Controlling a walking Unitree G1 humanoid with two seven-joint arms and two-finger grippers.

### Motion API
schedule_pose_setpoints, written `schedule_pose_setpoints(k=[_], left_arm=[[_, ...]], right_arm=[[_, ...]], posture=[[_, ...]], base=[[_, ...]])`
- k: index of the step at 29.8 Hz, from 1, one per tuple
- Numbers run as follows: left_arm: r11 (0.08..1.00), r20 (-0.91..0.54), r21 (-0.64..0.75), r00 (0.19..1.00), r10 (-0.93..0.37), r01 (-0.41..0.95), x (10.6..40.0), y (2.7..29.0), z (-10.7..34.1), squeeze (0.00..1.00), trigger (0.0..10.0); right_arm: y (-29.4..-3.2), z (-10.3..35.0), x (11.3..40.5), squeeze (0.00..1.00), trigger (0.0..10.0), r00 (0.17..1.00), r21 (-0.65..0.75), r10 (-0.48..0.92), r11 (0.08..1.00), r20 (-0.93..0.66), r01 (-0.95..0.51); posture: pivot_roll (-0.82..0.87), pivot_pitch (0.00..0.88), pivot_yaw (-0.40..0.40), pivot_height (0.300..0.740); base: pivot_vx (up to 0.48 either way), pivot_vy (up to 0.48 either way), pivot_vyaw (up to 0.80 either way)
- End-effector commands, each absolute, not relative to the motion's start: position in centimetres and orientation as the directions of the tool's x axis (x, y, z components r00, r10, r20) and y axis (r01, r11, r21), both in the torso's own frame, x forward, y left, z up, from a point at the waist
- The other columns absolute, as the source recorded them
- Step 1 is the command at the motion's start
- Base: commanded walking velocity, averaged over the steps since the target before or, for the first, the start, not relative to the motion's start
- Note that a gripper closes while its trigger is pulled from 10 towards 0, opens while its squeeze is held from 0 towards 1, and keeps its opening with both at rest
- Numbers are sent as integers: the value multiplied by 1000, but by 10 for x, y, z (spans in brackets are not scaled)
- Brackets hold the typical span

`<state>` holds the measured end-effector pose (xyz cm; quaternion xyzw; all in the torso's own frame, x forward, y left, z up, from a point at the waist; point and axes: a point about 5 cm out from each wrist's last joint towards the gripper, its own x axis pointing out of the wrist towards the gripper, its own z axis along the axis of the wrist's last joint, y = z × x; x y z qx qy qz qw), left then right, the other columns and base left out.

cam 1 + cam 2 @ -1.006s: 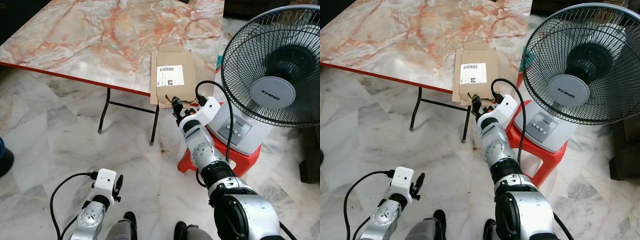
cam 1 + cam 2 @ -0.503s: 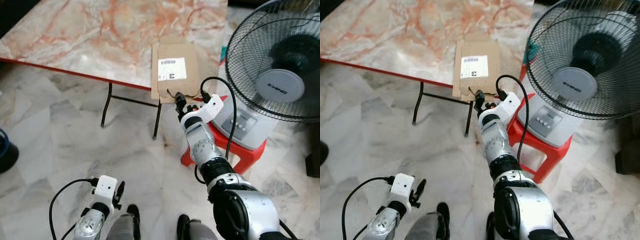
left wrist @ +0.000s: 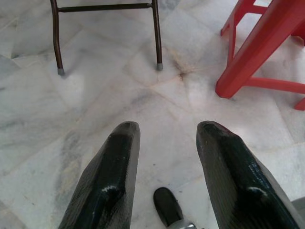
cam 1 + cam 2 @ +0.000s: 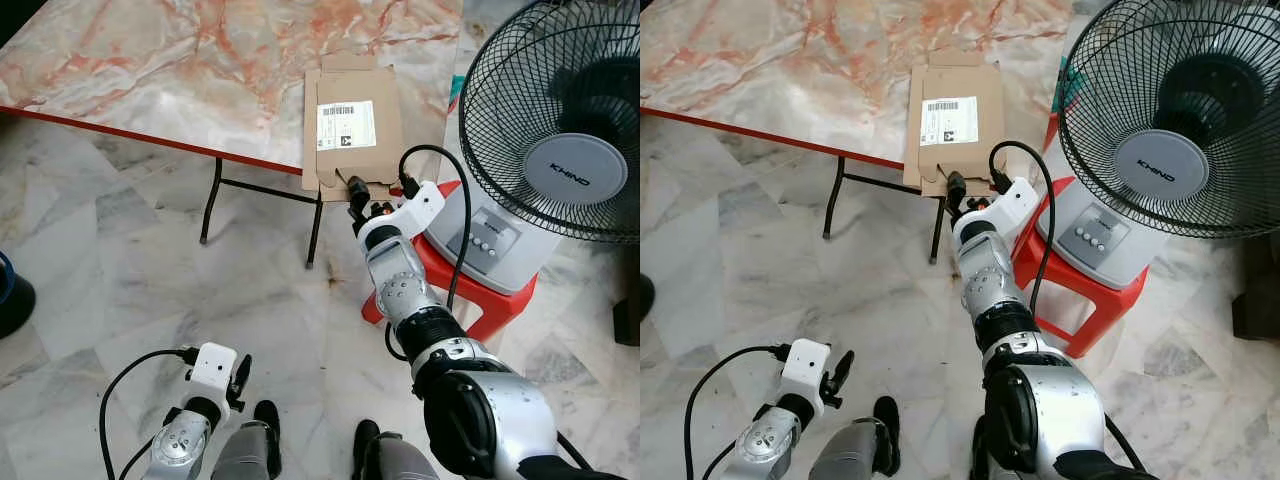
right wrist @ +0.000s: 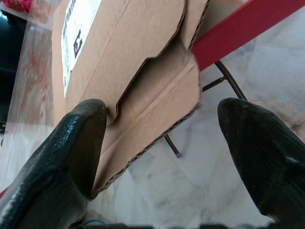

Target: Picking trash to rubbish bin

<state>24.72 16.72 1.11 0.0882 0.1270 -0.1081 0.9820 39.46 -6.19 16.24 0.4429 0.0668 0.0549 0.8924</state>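
While your right gripper (image 5: 157, 148) is reaching with fingers spread wide, the flattened cardboard box (image 4: 352, 125) is overhanging the marble table (image 4: 180, 70) edge at twelve o'clock; you are closing next.

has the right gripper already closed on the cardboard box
No, in the right wrist view the right gripper is open, its fingers spread either side of the flattened cardboard box flap at the table edge.
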Motion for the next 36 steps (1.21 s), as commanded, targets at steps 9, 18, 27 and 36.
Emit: schedule_pose_setpoints(k=[9,18,27,36], left_arm=[[957,-317,144,928,-195,251,240,168,4,0,10000],[957,-320,144,927,-197,253,241,168,4,0,10000],[955,-324,145,924,-202,259,242,168,4,0,10000],[954,-321,146,924,-205,263,246,168,5,0,10000]], right_arm=[[-4,162,378,0,0,959,858,276,507,-72,-81],[-3,164,379,0,0,958,862,279,499,-61,-91],[-4,164,379,0,0,959,864,278,495,-53,-96],[-7,163,380,0,0,960,864,276,494,-49,-97]], posture=[[186,338,21,740],[188,334,23,740],[187,327,26,740],[182,312,29,740]], base=[[0,0,0],[0,0,0],[0,0,0],[0,0,0]])
